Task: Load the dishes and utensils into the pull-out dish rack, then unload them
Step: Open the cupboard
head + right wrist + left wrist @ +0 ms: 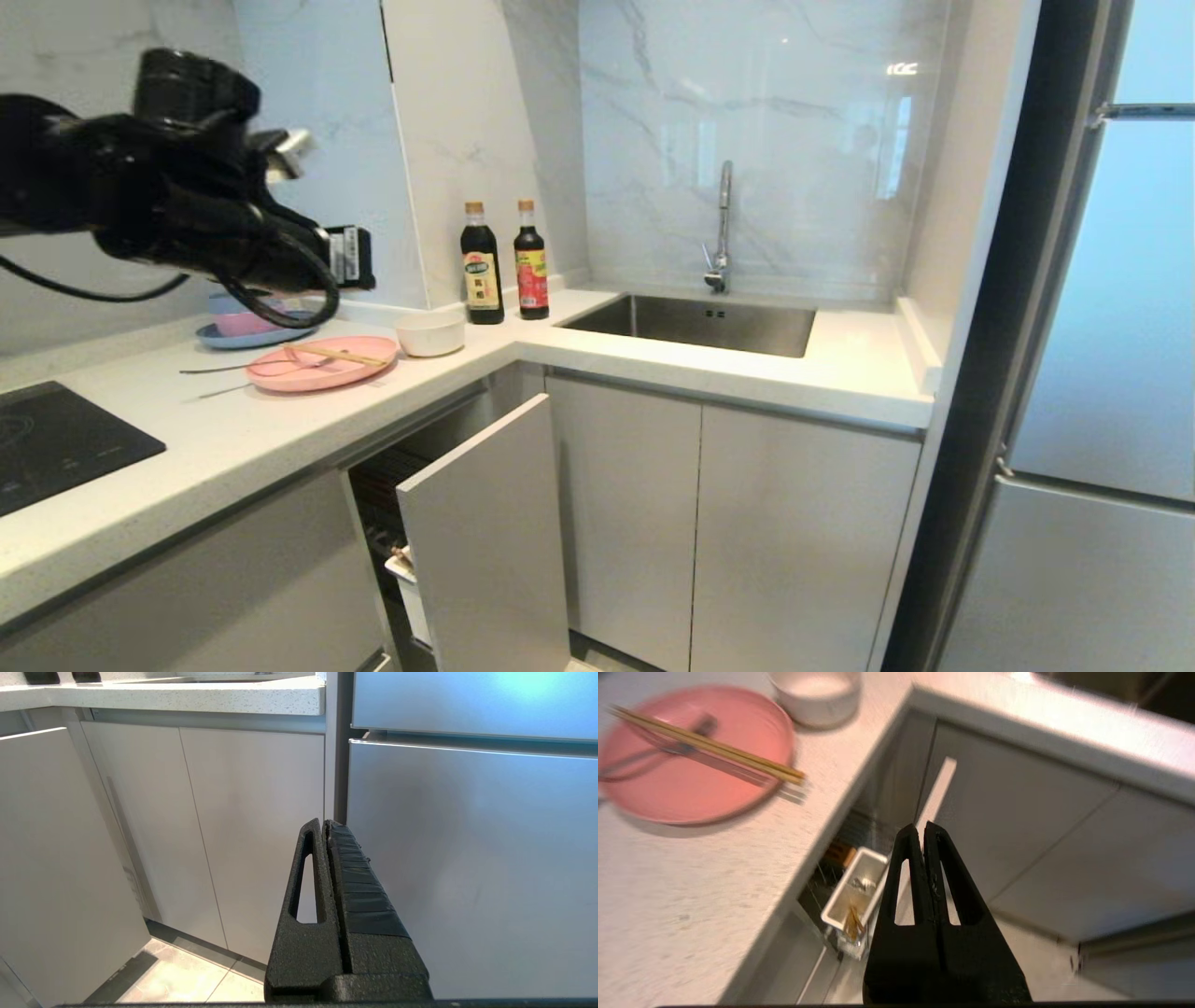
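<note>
The pink plate (pixel 322 371) lies on the counter with the wooden chopsticks (pixel 338 355) across it and the silver fork (pixel 224 369) resting on its left rim. The white bowl (pixel 429 333) stands just right of the plate. Below the counter the pull-out dish rack (pixel 485 532) is partly drawn out, its grey front panel angled outward. My left arm (pixel 187 215) hangs above the counter's back left. My left gripper (pixel 920 828) is shut and empty, over the rack's white caddy (pixel 857 891) and front panel. My right gripper (pixel 323 823) is shut, parked low before the cabinet doors.
A blue plate with stacked bowls (pixel 245 327) sits behind the pink plate. Two dark bottles (pixel 482 266) stand in the counter corner, beside the sink (pixel 691 322) and faucet (pixel 721 224). A black cooktop (pixel 56 443) is at the left, a fridge (pixel 1102 373) at the right.
</note>
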Controlling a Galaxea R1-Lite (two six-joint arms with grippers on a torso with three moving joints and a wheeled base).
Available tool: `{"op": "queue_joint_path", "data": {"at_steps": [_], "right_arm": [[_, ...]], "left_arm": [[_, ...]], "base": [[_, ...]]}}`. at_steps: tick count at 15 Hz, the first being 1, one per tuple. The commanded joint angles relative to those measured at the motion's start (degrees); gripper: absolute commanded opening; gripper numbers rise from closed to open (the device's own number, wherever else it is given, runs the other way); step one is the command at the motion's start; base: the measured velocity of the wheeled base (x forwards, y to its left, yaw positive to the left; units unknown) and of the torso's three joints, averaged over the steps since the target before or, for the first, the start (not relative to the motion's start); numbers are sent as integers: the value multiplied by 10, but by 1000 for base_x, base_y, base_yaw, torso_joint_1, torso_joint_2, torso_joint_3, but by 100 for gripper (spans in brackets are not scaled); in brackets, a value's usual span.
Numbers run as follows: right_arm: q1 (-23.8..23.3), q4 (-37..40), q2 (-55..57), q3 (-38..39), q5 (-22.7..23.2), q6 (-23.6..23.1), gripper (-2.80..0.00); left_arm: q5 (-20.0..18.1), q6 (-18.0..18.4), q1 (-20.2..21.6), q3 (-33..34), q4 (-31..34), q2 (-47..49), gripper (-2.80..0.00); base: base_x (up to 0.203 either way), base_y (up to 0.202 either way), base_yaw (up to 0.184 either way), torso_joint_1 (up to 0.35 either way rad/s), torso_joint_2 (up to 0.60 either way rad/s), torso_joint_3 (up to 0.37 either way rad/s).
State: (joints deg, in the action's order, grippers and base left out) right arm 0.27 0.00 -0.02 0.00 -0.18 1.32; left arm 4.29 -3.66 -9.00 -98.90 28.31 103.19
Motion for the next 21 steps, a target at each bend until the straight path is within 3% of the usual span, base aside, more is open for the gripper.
{"op": "queue_joint_path", "data": {"at_steps": [1, 11, 21], "right_arm": [[0, 0, 0, 1, 0, 0, -280], [0, -1, 0, 1, 0, 0, -280], [1, 0, 0, 1, 0, 0, -280]], "left_arm": [[2, 1, -14, -6, 3, 69, -280], [93, -1, -30, -85, 5, 263, -280], [104, 15, -26, -111, 0, 361, -280]], "base": [[0, 0, 0, 0, 0, 0], [0, 0, 0, 0, 0, 0], [0, 0, 0, 0, 0, 0]]}}
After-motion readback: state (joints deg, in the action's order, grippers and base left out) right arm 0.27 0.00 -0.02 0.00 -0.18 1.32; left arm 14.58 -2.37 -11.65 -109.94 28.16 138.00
